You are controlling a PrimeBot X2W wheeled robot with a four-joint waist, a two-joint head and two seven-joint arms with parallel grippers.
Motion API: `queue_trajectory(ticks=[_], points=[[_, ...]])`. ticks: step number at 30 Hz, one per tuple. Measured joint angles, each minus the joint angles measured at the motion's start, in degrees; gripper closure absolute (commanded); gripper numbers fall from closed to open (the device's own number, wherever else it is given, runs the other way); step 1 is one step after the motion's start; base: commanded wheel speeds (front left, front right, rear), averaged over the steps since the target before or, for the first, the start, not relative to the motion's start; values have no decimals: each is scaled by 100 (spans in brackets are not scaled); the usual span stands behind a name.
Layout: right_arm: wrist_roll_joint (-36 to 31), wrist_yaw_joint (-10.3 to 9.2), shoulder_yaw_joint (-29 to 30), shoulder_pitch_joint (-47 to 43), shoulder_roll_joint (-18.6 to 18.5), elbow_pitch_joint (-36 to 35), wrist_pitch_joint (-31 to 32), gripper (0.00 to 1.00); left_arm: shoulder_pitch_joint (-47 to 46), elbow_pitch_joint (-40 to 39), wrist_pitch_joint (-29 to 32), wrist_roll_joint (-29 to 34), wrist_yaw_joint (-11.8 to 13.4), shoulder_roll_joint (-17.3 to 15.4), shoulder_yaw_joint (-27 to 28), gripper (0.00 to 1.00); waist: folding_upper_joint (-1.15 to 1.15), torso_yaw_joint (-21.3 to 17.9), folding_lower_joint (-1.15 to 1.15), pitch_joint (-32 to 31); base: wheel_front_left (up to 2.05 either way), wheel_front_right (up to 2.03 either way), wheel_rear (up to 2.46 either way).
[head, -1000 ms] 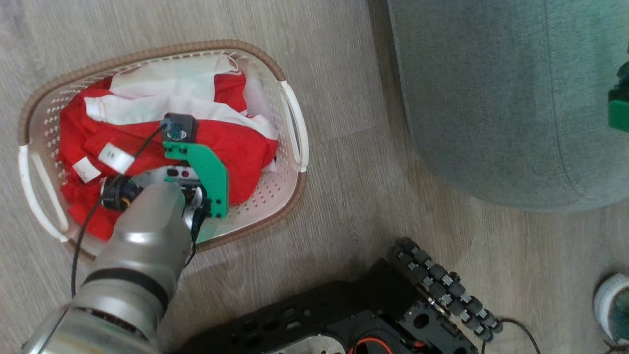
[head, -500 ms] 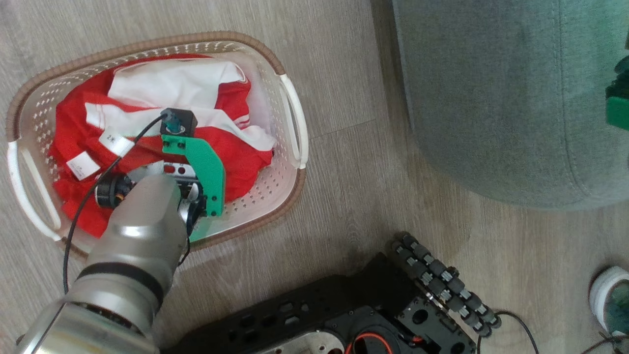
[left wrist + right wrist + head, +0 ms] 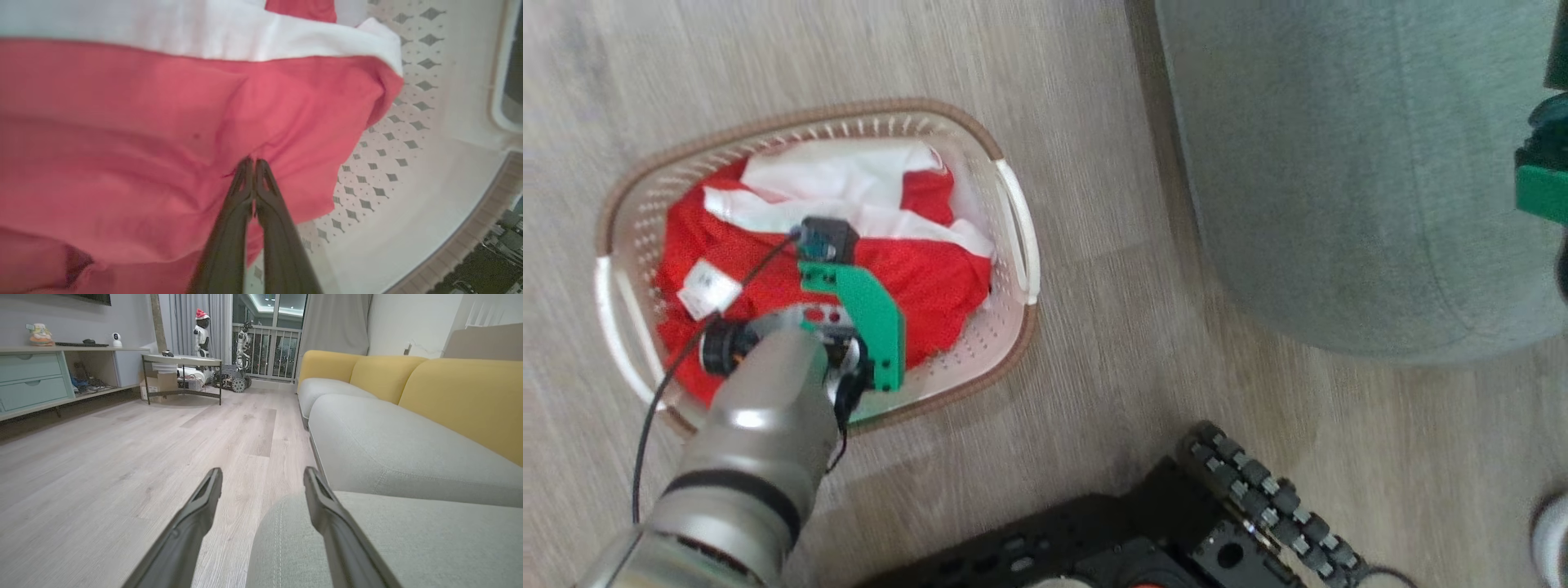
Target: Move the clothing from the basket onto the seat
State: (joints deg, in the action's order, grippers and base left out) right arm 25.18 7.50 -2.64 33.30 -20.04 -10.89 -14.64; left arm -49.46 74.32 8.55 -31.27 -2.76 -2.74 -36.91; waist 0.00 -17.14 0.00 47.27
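The left gripper pinches a central fold of the limp, light red clothing, probably a sound hold; the right gripper gapes.

The clothing is soft matt cloth. The basket is smooth, perforated cream plastic, its rim brown with a woven look. The seat is matt, finely woven fabric. The floor shows pale wood grain. The forearm is satin silver metal.
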Motion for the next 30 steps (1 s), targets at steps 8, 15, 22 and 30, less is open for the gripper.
queue_trajectory(ticks=[8,15,22,30], points=[[-56,0,-53,-283,3,111,0,0,527,-208,-469,-348,-230,3,-118,100,0,126,0,-758,0,0,0],[-115,0,-120,-683,2,252,0,0,994,-521,-973,-705,-331,19,-375,100,0,327,0,-1598,0,0,0],[-196,0,-186,-1155,2,380,0,0,1244,-648,-1504,-851,-338,30,-700,100,0,568,0,-2404,0,0,0],[-200,0,-221,-1722,98,505,0,0,1334,-958,-2121,-935,-376,40,-873,100,0,892,0,-3203,0,0,0]])
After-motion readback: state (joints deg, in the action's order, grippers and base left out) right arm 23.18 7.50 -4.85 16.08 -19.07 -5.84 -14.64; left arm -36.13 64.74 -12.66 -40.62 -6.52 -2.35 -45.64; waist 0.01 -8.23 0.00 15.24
